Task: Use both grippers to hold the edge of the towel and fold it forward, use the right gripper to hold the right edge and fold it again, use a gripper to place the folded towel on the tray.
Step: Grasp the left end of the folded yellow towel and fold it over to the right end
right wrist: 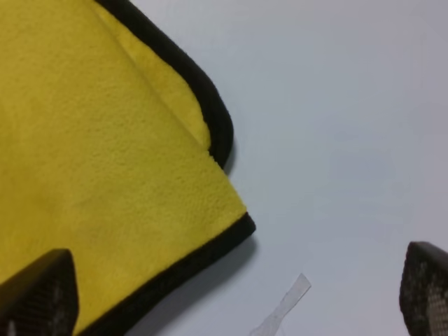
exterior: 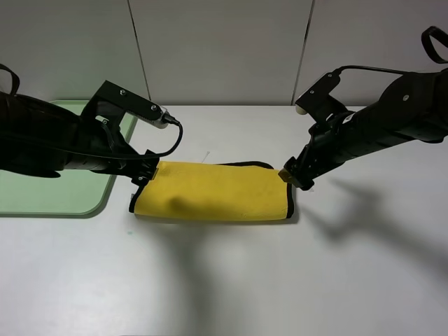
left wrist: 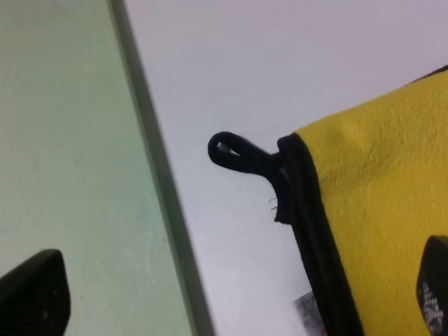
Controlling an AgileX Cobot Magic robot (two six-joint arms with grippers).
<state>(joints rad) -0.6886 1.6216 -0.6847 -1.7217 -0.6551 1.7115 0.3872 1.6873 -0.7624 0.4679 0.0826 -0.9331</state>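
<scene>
Evidently the first fold is done: the towel [exterior: 213, 199] lies doubled as a wide yellow band at the centre of the counter [exterior: 224, 287], its black edge [exterior: 290, 201] running down the right end. The left gripper [exterior: 145, 173] at the band's left end and the right gripper [exterior: 291, 176] at its right end both have their jaws spread wide, holding nothing. What is left, as I judge it, is the second fold from the right edge, then the move onto the tray [exterior: 42, 203] at the left of the frame, near the towel but not touching it. A small white tag [left wrist: 305, 308] by the trim is too blurred to read.
</scene>
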